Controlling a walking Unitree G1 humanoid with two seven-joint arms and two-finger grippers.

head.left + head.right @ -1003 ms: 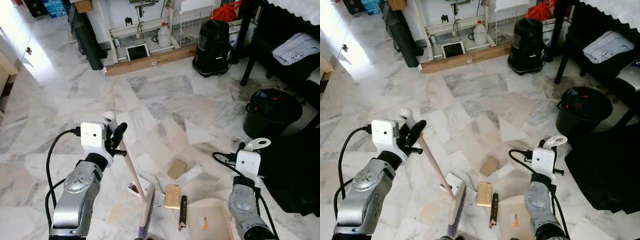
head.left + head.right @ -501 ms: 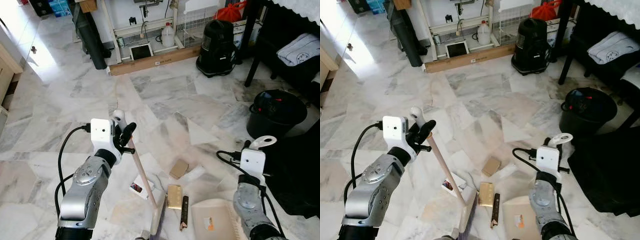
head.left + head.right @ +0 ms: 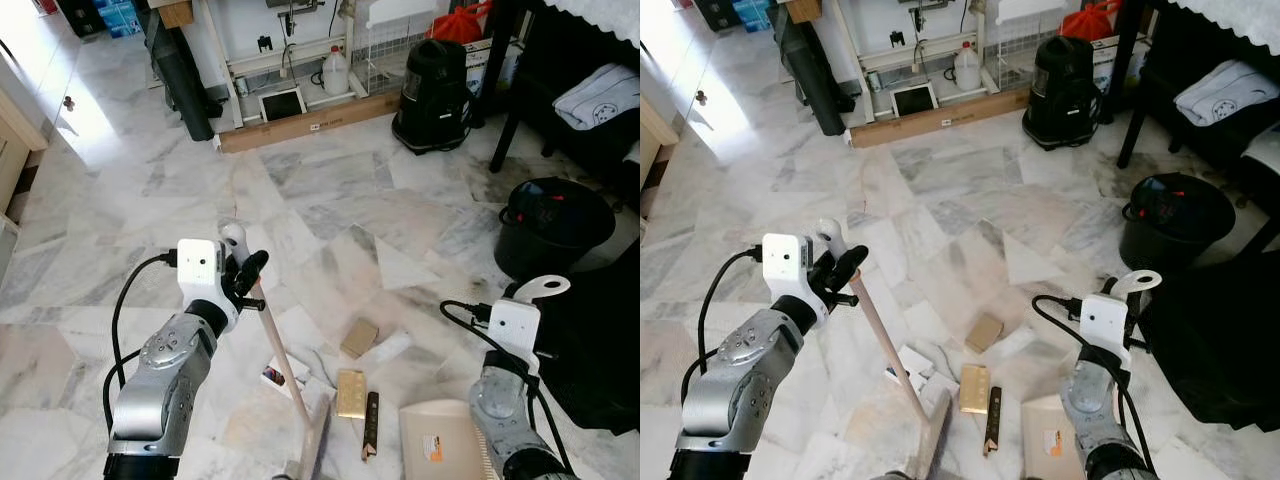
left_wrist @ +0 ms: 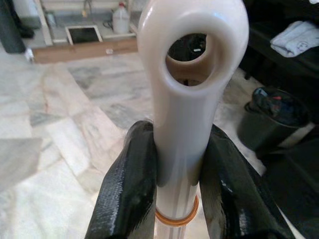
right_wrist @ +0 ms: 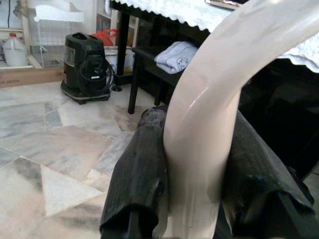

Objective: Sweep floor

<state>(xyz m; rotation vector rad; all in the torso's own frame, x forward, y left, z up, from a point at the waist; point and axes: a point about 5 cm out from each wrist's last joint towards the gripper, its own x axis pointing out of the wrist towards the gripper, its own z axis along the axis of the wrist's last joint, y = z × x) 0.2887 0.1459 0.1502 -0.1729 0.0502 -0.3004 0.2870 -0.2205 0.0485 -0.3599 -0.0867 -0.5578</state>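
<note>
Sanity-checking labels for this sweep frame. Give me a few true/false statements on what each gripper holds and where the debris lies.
1. The left gripper is shut on the cream broom handle with the hanging loop. True.
2. The right gripper is open and holds nothing. False: its jaws are shut on the curved cream dustpan handle.
3. The small tan cardboard square lies inside the beige dustpan. False: it lies on the marble floor, apart from the dustpan.
4. The gold rectangular block lies on the floor between the broom head and the dustpan. True.
5. The black bucket stands to the robot's left. False: it stands to its right.
</note>
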